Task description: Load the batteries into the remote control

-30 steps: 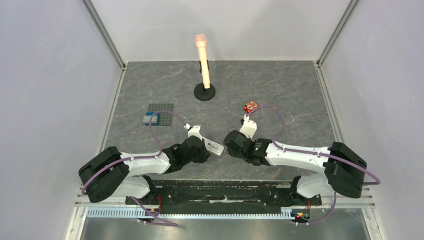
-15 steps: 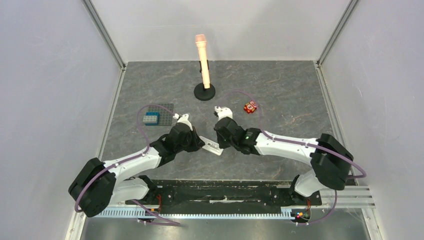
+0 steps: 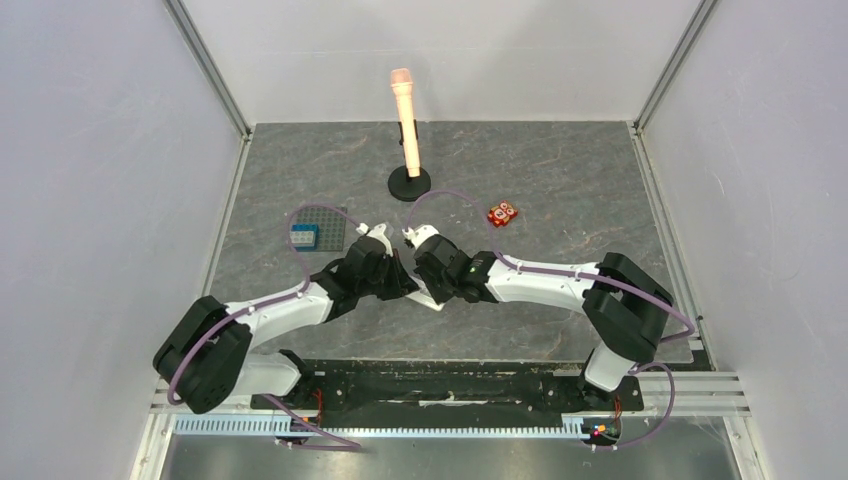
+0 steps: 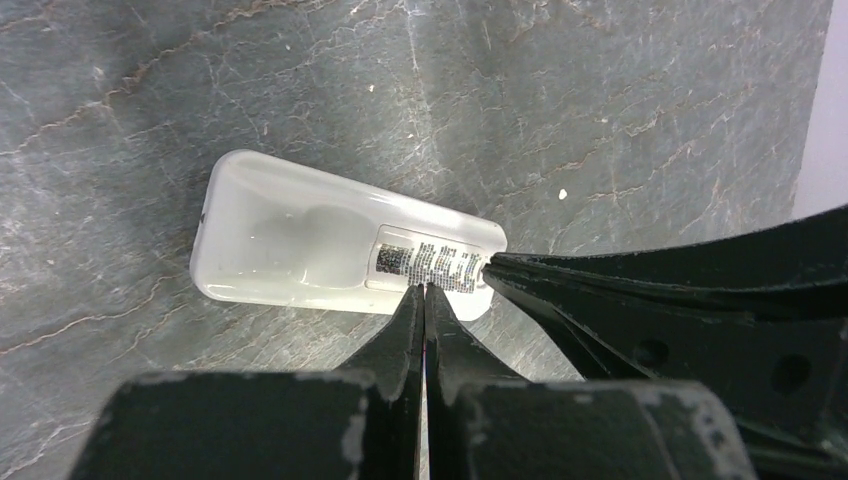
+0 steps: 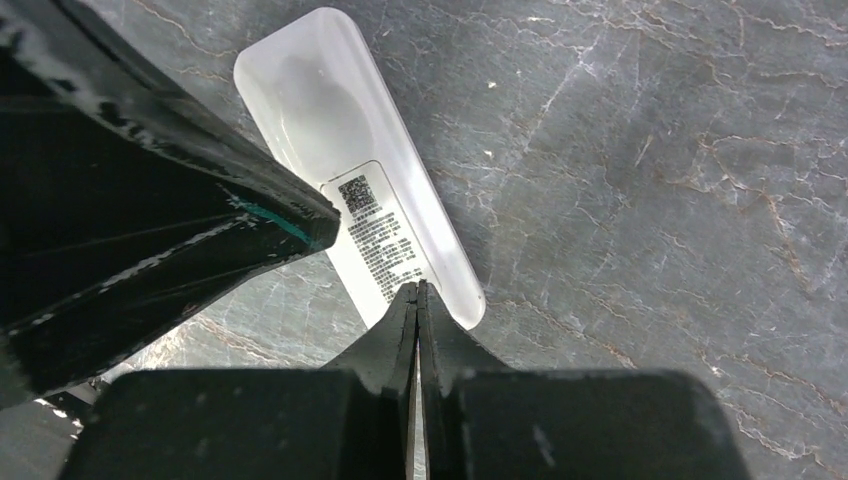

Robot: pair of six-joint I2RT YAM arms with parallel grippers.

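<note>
Tabletop: grey, marbled, walled in white on three sides. Remote: white, slim, lying flat just below the centre of the top view, largely hidden under the two hands that meet above it. It lies back-side up, with a smooth hollowed shell and a printed label bearing small text and a square code towards one end. Left hand: fingers pressed together with nothing between them, tips resting at the remote's long edge beside the label, low centre of the left wrist view. Right hand: fingers likewise together and empty, tips at the remote's edge near the label end, low centre of the right wrist view. In the top view the left hand and right hand stand just beside each other, the arms reaching in from lower left and lower right. Plate: grey, studded, left of centre, carrying a blue brick. Block: small, red, with white circles, right of centre and apart from the hands. Rod: peach-coloured, standing upright on a round black base, upper centre of the frame.
</note>
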